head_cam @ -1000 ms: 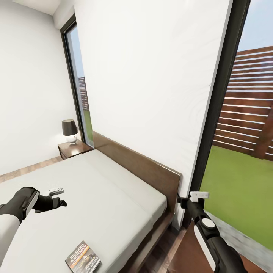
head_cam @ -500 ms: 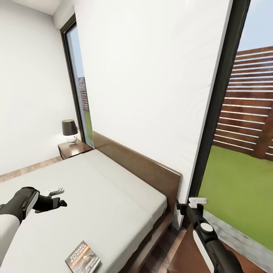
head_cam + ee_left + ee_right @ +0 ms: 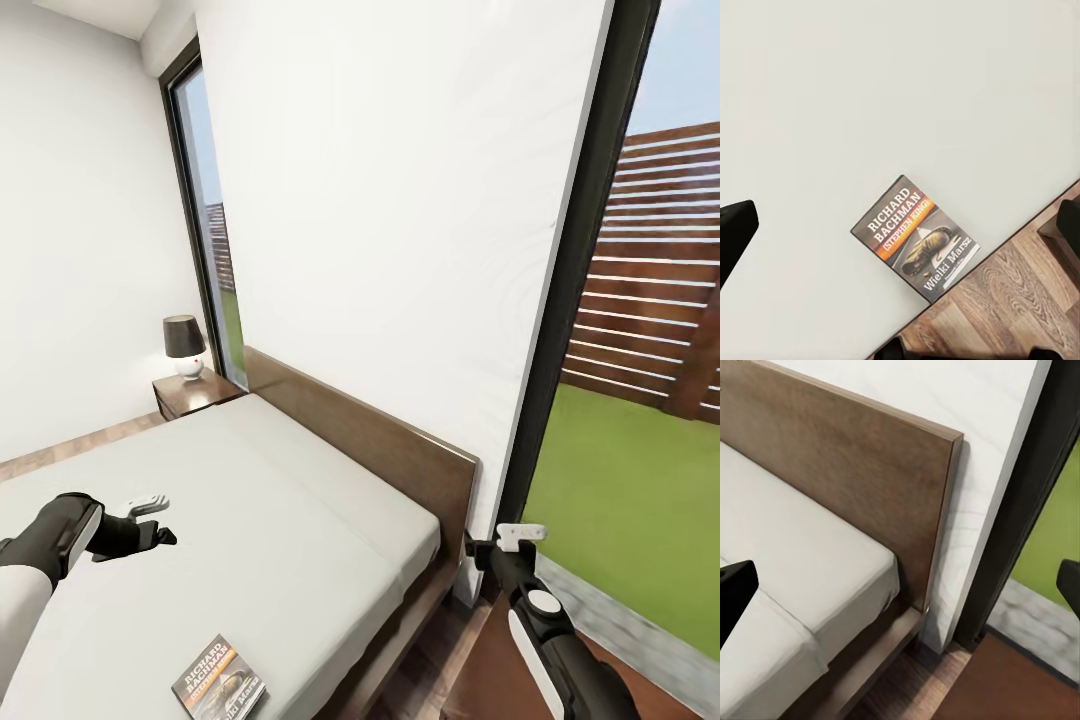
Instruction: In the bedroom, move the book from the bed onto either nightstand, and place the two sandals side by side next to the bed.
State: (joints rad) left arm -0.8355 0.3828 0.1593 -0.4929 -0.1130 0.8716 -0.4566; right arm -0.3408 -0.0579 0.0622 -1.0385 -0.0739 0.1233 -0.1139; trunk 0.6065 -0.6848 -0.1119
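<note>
Right claw [image 3: 478, 545] lowered — book [image 3: 916, 238] cover legible

Head view: high, angled down across bed [image 3: 250, 500] toward headboard [image 3: 370, 430] and window wall. Left wrist: straight down, over book [image 3: 916, 238] at mattress edge, shared with head view. Right wrist: close on headboard corner [image 3: 945, 442].

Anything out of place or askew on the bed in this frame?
Only the book: it lies flat but skewed at the mattress edge of the bed, a corner close to the drop toward the floor. Nothing looks damaged or spilled.
</note>
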